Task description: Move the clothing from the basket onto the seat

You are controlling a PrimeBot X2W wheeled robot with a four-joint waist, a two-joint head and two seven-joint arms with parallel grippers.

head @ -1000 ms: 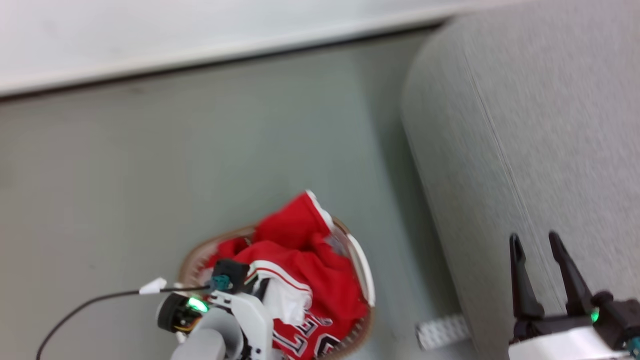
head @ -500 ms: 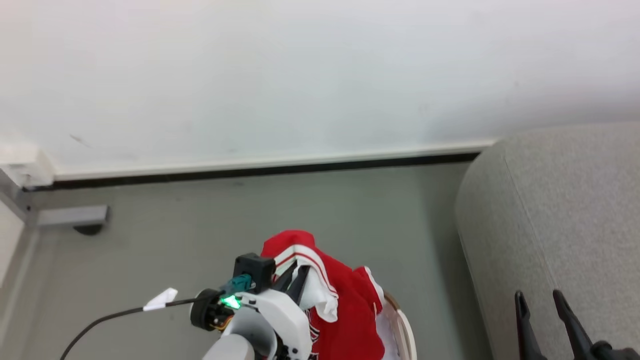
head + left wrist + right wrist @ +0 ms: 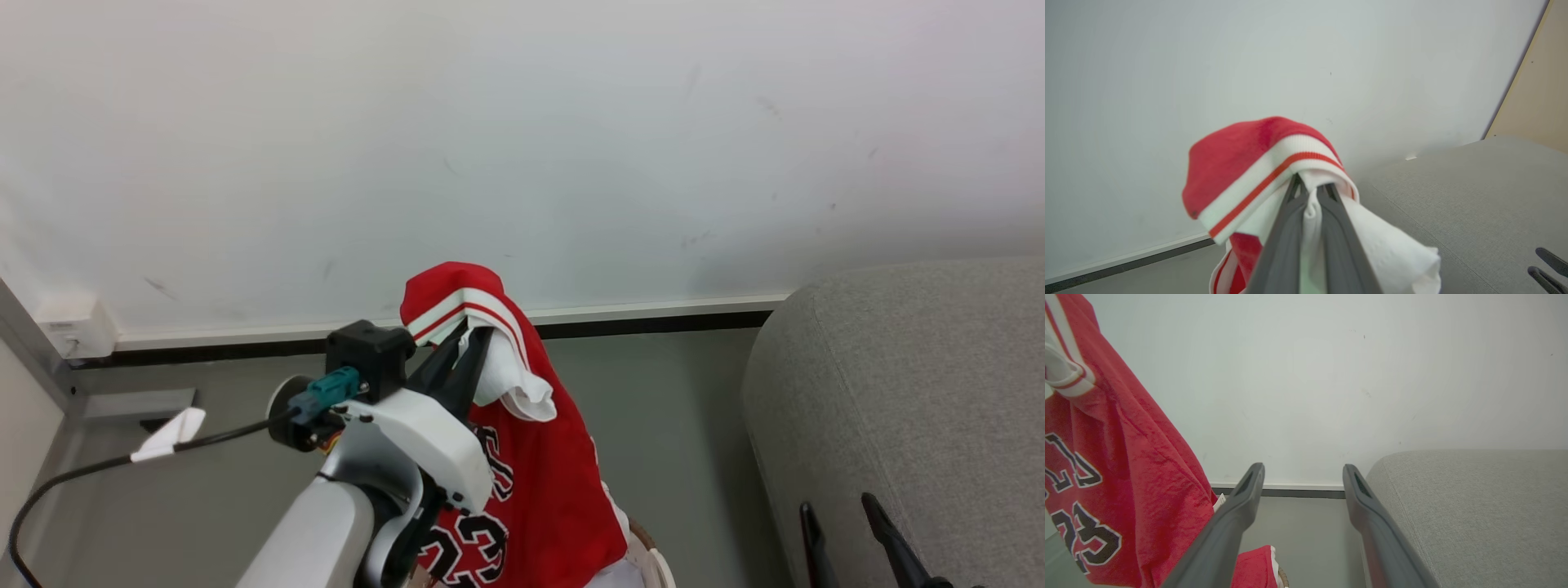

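**A:** What is our left gripper [image 3: 472, 336] doing?

**B:** We are squeezing its two dark fingers tight on the clothing [image 3: 555, 490]. In the left wrist view, a white bit of cloth is poking out between the fingers. A red-and-white striped edge is flopping over the tips.

**A:** Where is the clothing hanging?

**B:** It is hanging up in the air, to the left of the seat [image 3: 914, 392]. It is not touching the seat. The red shirt with the black and white numbers is drooping down long from our fingers.

**A:** Is it out of the basket [image 3: 651, 559]?

**B:** We cannot tell. The shirt's bottom end is hiding most of the basket. Just a bit of the rim is peeking out, near the seat's left side, with bare floor [image 3: 678, 408] lying between them.

**A:** And our right gripper [image 3: 839, 508]?

**B:** We are holding its fingers spread wide, with nothing between them. It is sitting right by the seat's rounded left edge. In the head view, its tips are showing in front of the seat's grey cloth.

**A:** What else are we seeing?

**B:** A pale wall [image 3: 522, 122] is standing behind the seat, with a dark strip running along its bottom. A black cable [image 3: 82, 469] is trailing off our left wrist, far to the seat's left.
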